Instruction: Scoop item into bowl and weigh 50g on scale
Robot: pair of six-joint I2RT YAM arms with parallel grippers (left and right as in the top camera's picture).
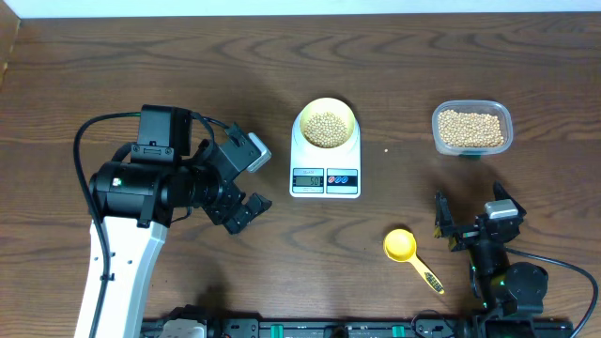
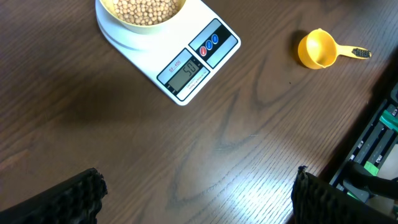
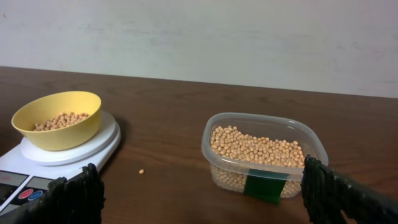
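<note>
The pale-yellow bowl (image 1: 326,125) holds tan beans (image 1: 326,130) and stands on the white scale (image 1: 325,178), whose display reads 50 in the left wrist view (image 2: 188,73). The bowl also shows in the right wrist view (image 3: 57,119). More beans fill a clear tub (image 1: 471,129), which also shows in the right wrist view (image 3: 262,154). A yellow scoop (image 1: 404,248) lies empty on the table. My left gripper (image 1: 240,212) is open and empty, left of the scale. My right gripper (image 1: 470,225) is open and empty, right of the scoop.
One loose bean (image 3: 141,171) lies on the table between the scale and the tub. A rail with cables (image 1: 310,329) runs along the table's front edge. The left arm's body (image 1: 141,188) stands at the left.
</note>
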